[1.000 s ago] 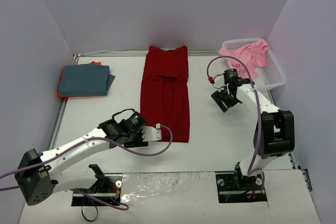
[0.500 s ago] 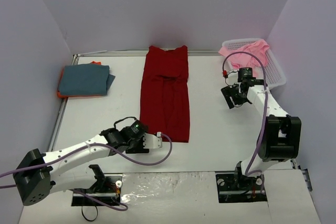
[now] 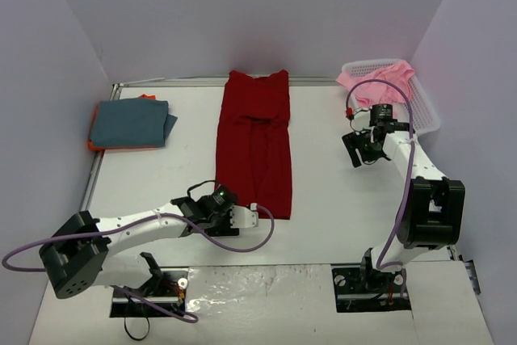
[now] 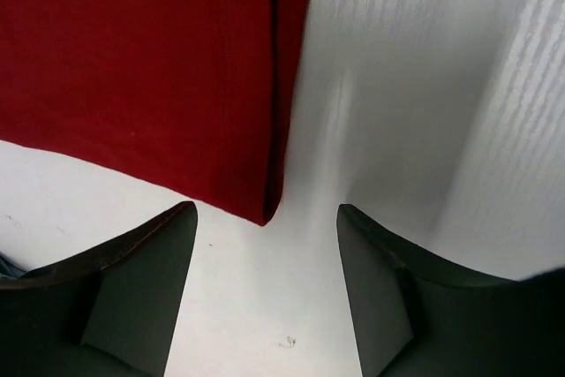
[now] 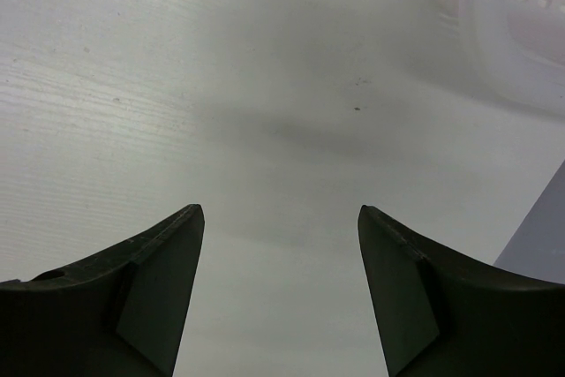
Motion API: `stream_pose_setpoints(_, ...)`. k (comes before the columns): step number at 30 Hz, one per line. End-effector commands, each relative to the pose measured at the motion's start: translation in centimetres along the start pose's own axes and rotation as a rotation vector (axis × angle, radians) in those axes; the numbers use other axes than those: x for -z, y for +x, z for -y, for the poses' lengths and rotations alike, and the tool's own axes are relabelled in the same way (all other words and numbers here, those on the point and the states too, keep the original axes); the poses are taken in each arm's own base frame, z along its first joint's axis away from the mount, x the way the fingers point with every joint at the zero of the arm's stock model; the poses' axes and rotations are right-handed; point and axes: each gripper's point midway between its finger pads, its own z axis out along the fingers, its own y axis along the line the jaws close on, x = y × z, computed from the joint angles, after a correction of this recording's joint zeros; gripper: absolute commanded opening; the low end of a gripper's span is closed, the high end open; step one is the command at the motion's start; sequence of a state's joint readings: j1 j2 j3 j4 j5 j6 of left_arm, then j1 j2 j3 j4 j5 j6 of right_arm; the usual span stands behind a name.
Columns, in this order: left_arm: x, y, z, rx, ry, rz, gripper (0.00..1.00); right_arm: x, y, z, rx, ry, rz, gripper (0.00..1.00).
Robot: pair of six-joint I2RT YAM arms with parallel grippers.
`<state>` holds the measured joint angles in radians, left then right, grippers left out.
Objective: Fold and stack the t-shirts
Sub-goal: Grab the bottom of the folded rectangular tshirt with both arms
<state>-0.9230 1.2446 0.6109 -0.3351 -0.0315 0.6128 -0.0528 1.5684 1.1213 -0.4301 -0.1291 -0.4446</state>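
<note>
Your left gripper [image 4: 260,284] is spread wide with nothing in it, sitting right at the near left corner of the dark red t-shirt [image 3: 255,145] laid flat mid-table. Your right gripper [image 5: 278,293] is wide and empty too, over bare table [image 3: 331,199] near the white basket [image 3: 426,115] holding the pink t-shirt [image 3: 378,82]. The teal t-shirt [image 3: 129,124] lies folded on the orange t-shirt [image 3: 94,148], far left.
</note>
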Motion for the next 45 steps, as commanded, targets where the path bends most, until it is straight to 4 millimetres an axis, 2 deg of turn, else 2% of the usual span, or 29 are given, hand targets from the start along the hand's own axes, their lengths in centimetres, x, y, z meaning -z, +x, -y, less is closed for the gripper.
stream_pose_setpoints(1,-0.7,-0.9,-1.0,0.022,-0.051,0.028,0.63,0.7,-0.5,-0.1,-0.012,-0.019,0.01,0.67)
stream_pose_setpoints(6,-1.6,-0.3,-1.6,0.031,-0.103,-0.002,0.63,0.8,-0.5,-0.4,-0.009,-0.033,0.015,0.67)
stream_pose_setpoints(10,-2.0,0.0,-2.0,0.042,-0.134,-0.02,0.58,0.8,-0.5,-0.6,-0.008,-0.044,0.018,0.67)
stream_pose_setpoints(13,-2.3,0.2,-2.3,0.042,-0.15,-0.037,0.5,0.6,-0.4,-0.8,-0.008,-0.052,0.015,0.67)
stream_pose_setpoints(14,-2.4,0.3,-2.2,0.038,-0.149,-0.044,0.39,0.6,-0.4,-0.8,-0.009,-0.054,0.012,0.66)
stream_pose_setpoints(16,-2.5,0.4,-2.2,0.034,-0.143,-0.055,0.26,0.5,-0.4,-0.9,-0.009,-0.058,0.012,0.67)
stream_pose_setpoints(17,-2.5,0.6,-2.0,0.031,-0.134,-0.067,0.09,0.5,-0.3,-1.0,-0.008,-0.061,0.01,0.67)
stream_pose_setpoints(18,-2.5,0.7,-1.9,0.03,-0.127,-0.071,0.04,0.6,-0.4,-1.1,-0.006,-0.066,0.014,0.67)
stream_pose_setpoints(21,-2.1,0.8,-1.7,0.029,-0.107,-0.078,0.03,1.2,-0.6,-1.7,0.013,-0.09,0.028,0.65)
stream_pose_setpoints(24,-0.6,-0.1,-1.7,0.058,-0.078,-0.014,0.02,2.1,-1.0,-2.6,0.047,-0.125,0.044,0.65)
stream_pose_setpoints(28,1.5,-1.8,-1.8,0.14,0.024,0.107,0.03,3.7,-1.6,-5.3,0.113,-0.248,0.076,0.65)
stream_pose_setpoints(31,3.1,-2.4,-2.1,0.223,0.121,0.176,0.02,4.9,-2.2,-9.4,0.235,-0.359,0.113,0.65)
stream_pose_setpoints(32,3.6,-2.7,-3.0,0.267,0.138,0.215,0.02,5.4,-2.4,-10.4,0.296,-0.381,0.143,0.65)
stream_pose_setpoints(33,3.6,-2.6,-3.1,0.286,0.158,0.215,0.02,5.6,-2.2,-11.3,0.334,-0.4,0.149,0.65)
stream_pose_setpoints(34,3.7,-2.3,-3.2,0.312,0.175,0.212,0.02,5.5,-1.3,-13.0,0.392,-0.437,0.14,0.66)
stream_pose_setpoints(35,3.7,-2.2,-3.9,0.353,0.187,0.224,0.02,5.7,-1.1,-13.7,0.431,-0.447,0.15,0.66)
stream_pose_setpoints(37,3.6,-2.0,-4.1,0.389,0.222,0.233,0.02,5.7,-0.7,-15.0,0.505,-0.474,0.154,0.66)
stream_pose_setpoints(38,3.5,-1.7,-4.4,0.415,0.232,0.235,0.03,5.5,-0.3,-16.2,0.549,-0.498,0.145,0.66)
stream_pose_setpoints(42,2.4,-2.9,-3.9,0.451,0.346,0.256,0.02,5.2,-0.1,-19.3,0.657,-0.567,0.155,0.66)
stream_pose_setpoints(45,1.4,-2.7,-3.2,0.463,0.422,0.225,0.02,4.7,0.3,-21.5,0.743,-0.576,0.156,0.66)
